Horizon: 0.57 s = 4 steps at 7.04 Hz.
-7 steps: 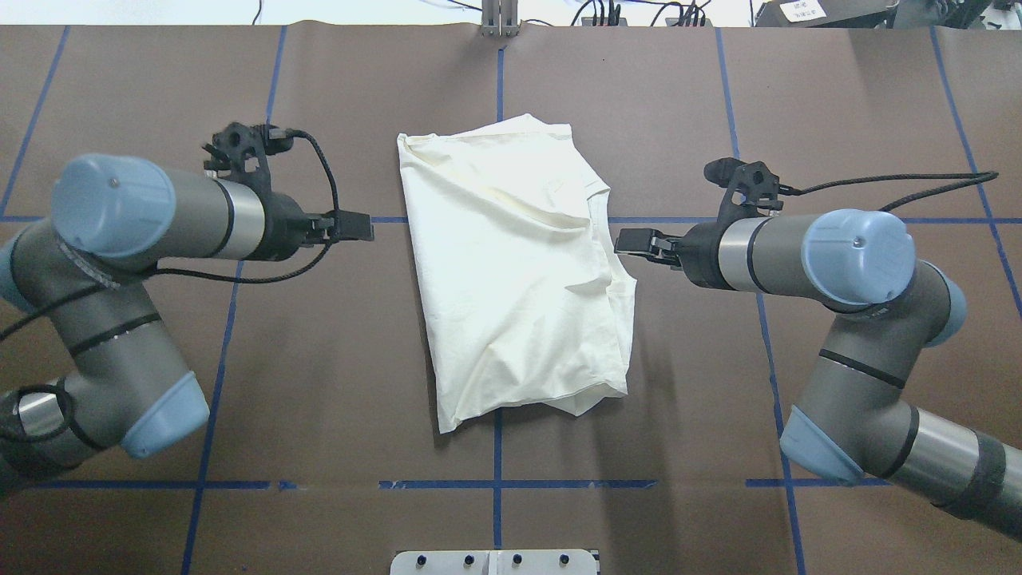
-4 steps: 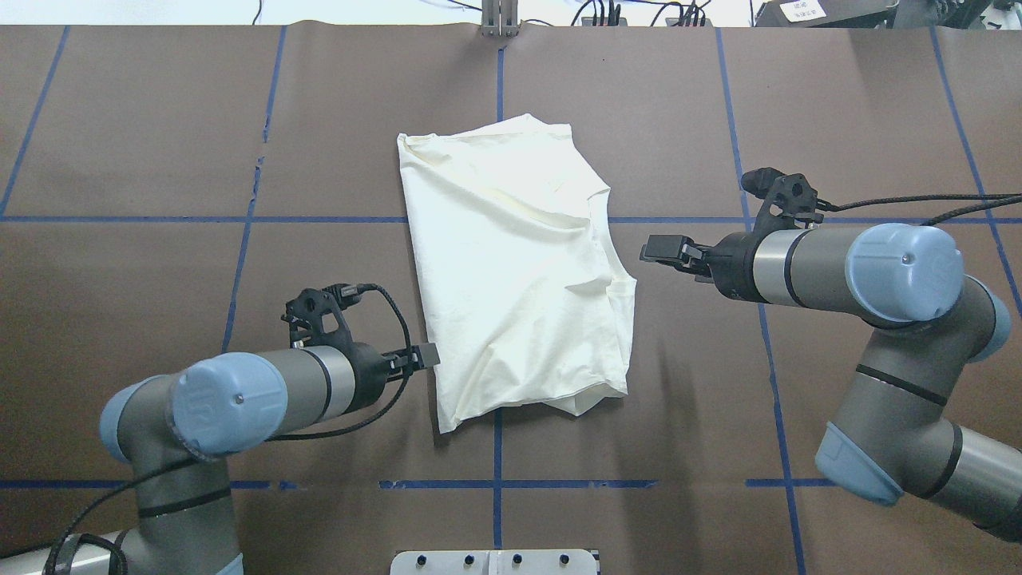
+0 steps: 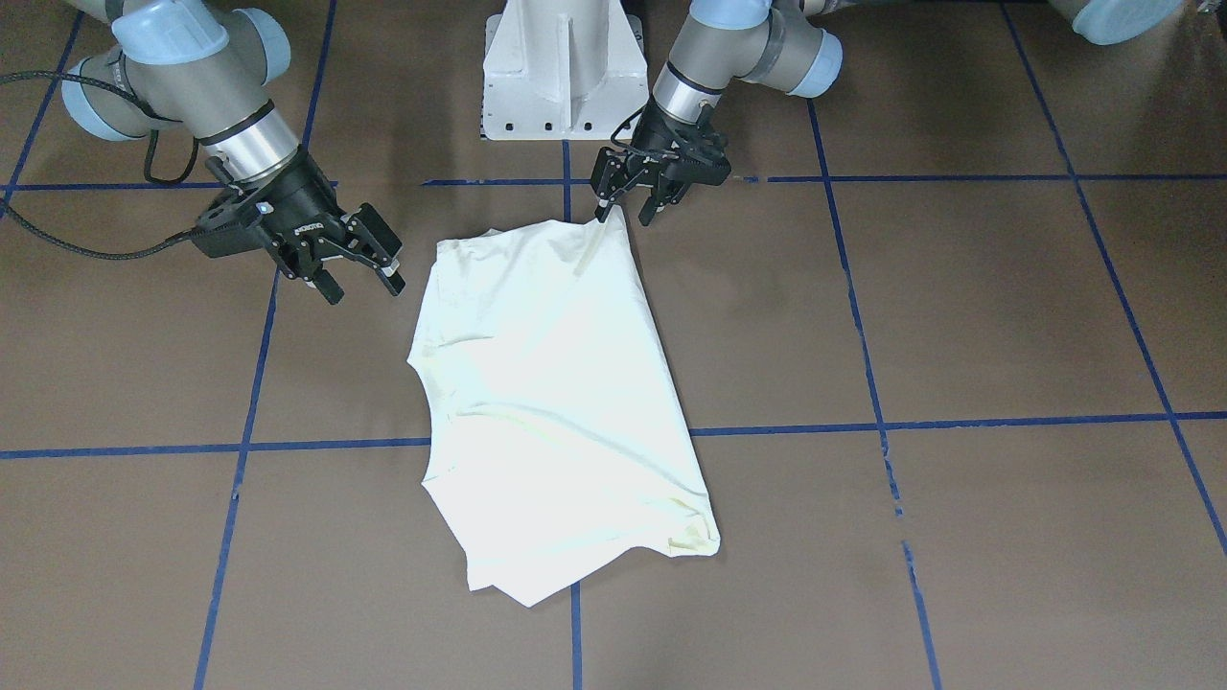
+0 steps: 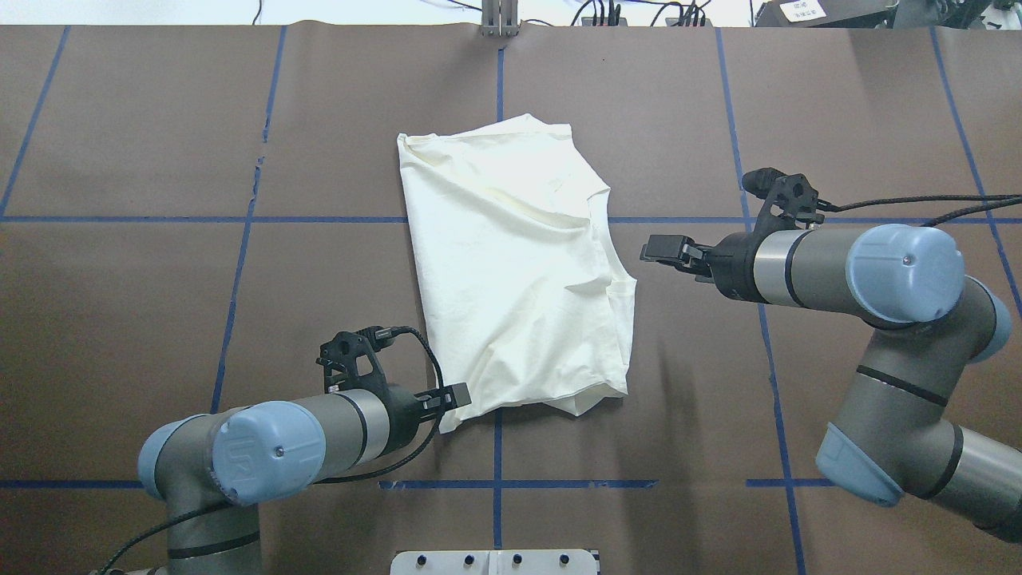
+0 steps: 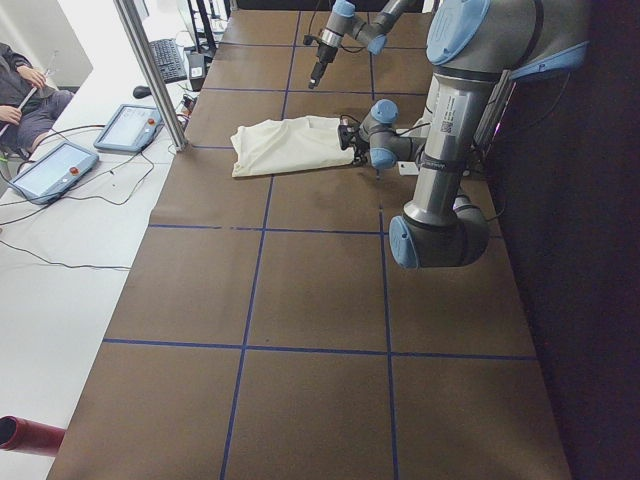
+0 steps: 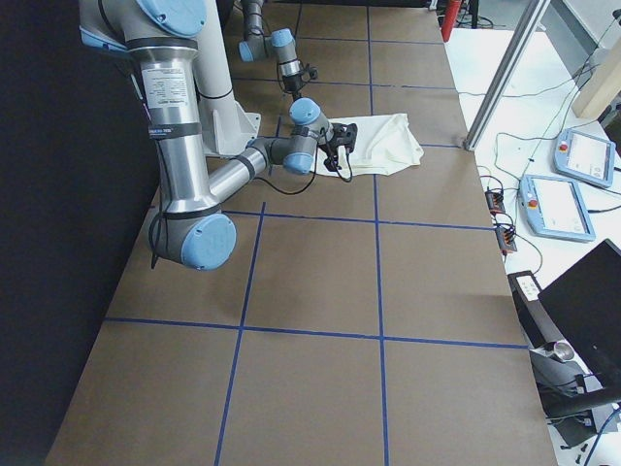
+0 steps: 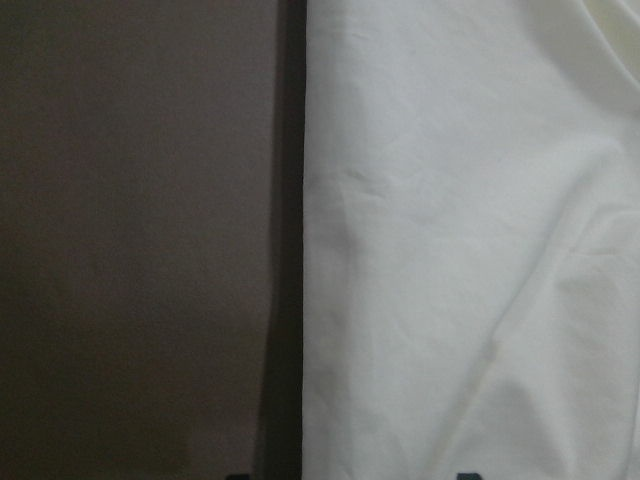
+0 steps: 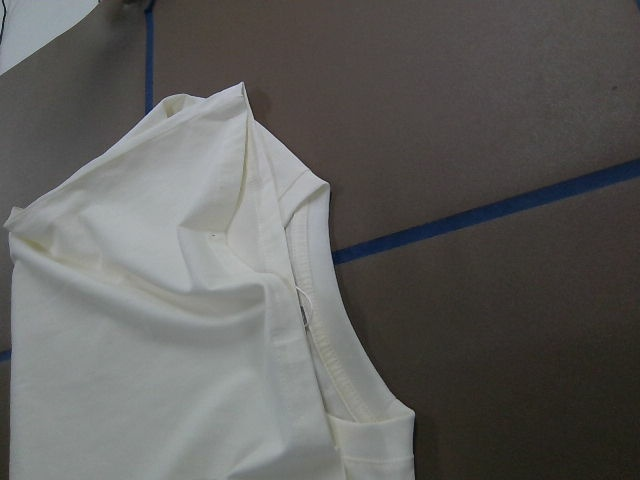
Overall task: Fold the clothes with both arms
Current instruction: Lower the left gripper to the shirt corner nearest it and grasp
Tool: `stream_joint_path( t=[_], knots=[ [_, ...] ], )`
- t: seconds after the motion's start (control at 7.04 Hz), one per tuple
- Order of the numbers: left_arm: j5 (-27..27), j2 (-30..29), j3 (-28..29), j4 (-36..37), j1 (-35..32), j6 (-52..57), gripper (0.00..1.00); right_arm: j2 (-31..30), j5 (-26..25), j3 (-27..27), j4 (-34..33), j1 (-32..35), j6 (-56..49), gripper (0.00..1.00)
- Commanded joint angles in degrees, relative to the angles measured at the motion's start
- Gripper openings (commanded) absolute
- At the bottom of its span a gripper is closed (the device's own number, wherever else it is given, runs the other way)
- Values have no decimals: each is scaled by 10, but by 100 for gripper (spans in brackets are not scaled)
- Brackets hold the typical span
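The cream-white T-shirt [image 4: 511, 271] lies folded in the middle of the table with its plain side up; the cat print is hidden. Its collar [image 8: 318, 330] faces the right arm. My left gripper [image 4: 461, 395] is open at the shirt's near-left corner, low over the table. In the front view it [image 3: 625, 209] straddles that corner. The left wrist view shows the shirt's straight edge [image 7: 305, 250] between the fingertips. My right gripper [image 4: 645, 249] is open and empty. It hangs a little to the right of the shirt's collar side, clear of the cloth [image 3: 362, 285].
The white metal pedestal base [image 3: 561, 67] stands at the robot's edge of the table, just behind the shirt. Blue tape lines [image 4: 495, 484] grid the brown table cover. A metal post [image 5: 150, 70] and tablets sit at the far side.
My left arm has swung from beside the shirt's middle left down to its near-left corner. My right gripper drew back slightly to the right, away from the shirt, then held still.
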Motion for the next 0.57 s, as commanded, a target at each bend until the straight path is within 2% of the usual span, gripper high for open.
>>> stream_joint_path(
  t=[0.0,0.43],
  knots=[
    [0,-1,6,0,6,0,70,1,-1,0,1,0,0,100],
    [1,-18,29,-1,7,0,70,0,-1,0,1,0,0,100]
  ],
)
